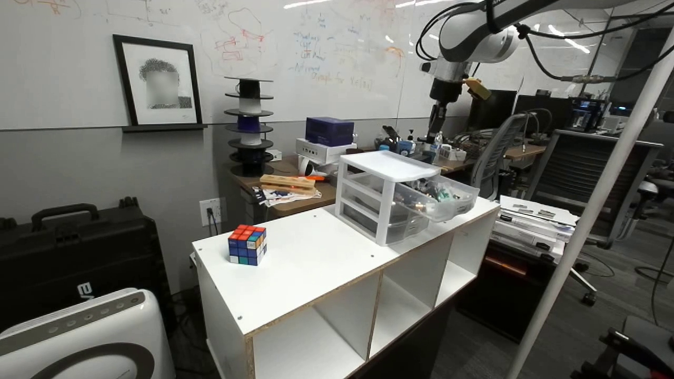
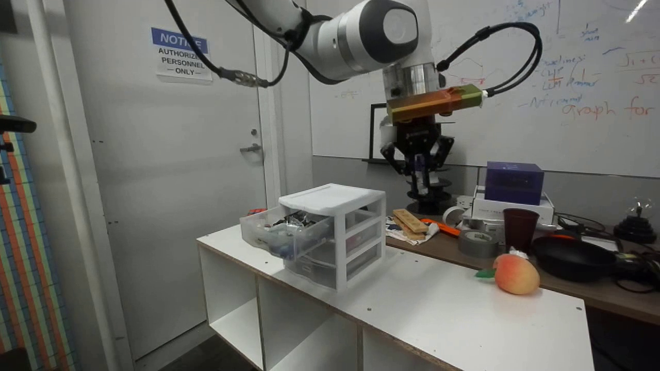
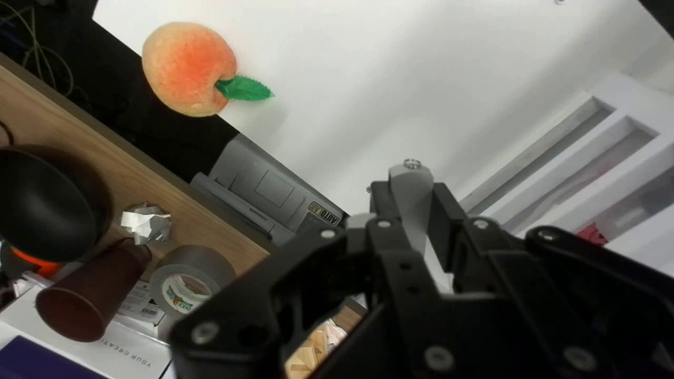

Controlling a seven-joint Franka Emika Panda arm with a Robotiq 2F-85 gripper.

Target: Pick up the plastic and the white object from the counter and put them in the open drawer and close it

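The hand (image 3: 410, 196) is clamping a pale piece (image 3: 411, 185) between its black fingers (image 3: 445, 209). The piece is showing light grey to white, smooth and narrow, its rounded end poking out past the fingers and a small shiny ring (image 3: 412, 163) glinting there; its lower part is hiding from view. In an exterior view the hand is hanging clear of the tabletop (image 2: 438, 314), to the right of the unit (image 2: 341, 247) as seen there, fingers pointing down. The top drawer (image 2: 262, 238) is standing open in both exterior views, its see-through walls surrounding a jumble of small things (image 2: 296, 220). A green-leaved peach (image 2: 516, 274) is lying near the tabletop's edge.
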